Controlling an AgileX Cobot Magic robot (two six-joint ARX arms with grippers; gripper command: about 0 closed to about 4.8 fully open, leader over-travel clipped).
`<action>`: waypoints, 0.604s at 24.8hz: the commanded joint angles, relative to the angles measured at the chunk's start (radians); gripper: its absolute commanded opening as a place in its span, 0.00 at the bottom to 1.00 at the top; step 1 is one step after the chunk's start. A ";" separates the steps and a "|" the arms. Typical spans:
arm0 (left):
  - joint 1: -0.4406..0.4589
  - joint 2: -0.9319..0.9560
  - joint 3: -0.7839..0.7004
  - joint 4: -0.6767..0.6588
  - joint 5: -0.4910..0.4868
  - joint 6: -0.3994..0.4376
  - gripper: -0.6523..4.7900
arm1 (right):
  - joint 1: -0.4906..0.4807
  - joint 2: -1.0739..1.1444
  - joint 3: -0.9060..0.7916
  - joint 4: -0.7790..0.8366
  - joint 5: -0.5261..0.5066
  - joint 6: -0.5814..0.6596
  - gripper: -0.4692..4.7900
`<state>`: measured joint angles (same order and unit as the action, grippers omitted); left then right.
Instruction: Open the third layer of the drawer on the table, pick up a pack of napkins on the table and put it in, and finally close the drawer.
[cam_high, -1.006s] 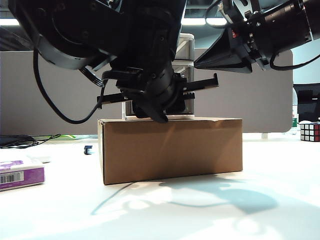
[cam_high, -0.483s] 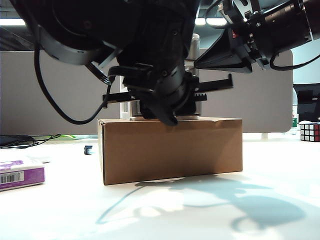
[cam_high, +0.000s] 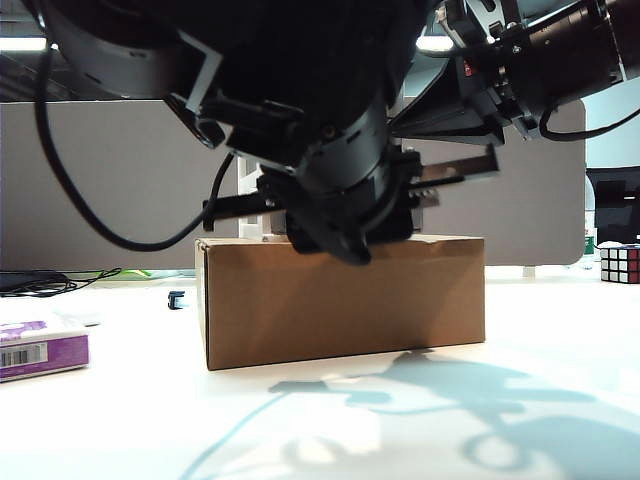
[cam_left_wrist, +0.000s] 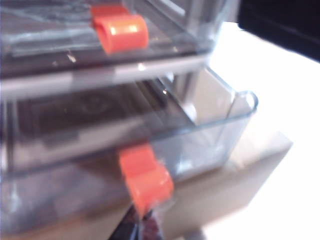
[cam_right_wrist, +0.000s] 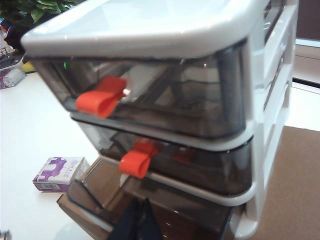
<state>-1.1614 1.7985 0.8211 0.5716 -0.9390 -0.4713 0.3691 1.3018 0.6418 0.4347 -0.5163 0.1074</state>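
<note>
Lower left of exterior view, pack of napkins waits on worktop; centre, left gripper fingers closed on third layer knob, drawer pulled out; upper right, right gripper fingers pinched shut near drawer, likely steadying.

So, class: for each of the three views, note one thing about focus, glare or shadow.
Exterior view: the arms are dark, backlit shapes, casting shadows on the table before the cardboard box. Left wrist view: soft blur throughout, the third layer and its knob smeared, the table blown out. Right wrist view: sharper, glare on the drawer top; the pack of napkins is readable.
</note>
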 joint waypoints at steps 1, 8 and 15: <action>-0.023 -0.016 -0.014 -0.044 -0.012 -0.039 0.11 | 0.000 -0.002 0.005 0.012 -0.003 -0.003 0.08; -0.046 -0.031 -0.016 -0.055 -0.045 -0.035 0.15 | 0.000 -0.002 0.005 0.011 -0.010 -0.003 0.08; -0.030 -0.027 -0.012 0.074 0.005 0.038 0.40 | 0.000 -0.002 0.005 0.013 -0.010 -0.003 0.08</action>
<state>-1.1980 1.7721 0.8051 0.6205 -0.9424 -0.4492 0.3691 1.3018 0.6418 0.4351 -0.5240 0.1074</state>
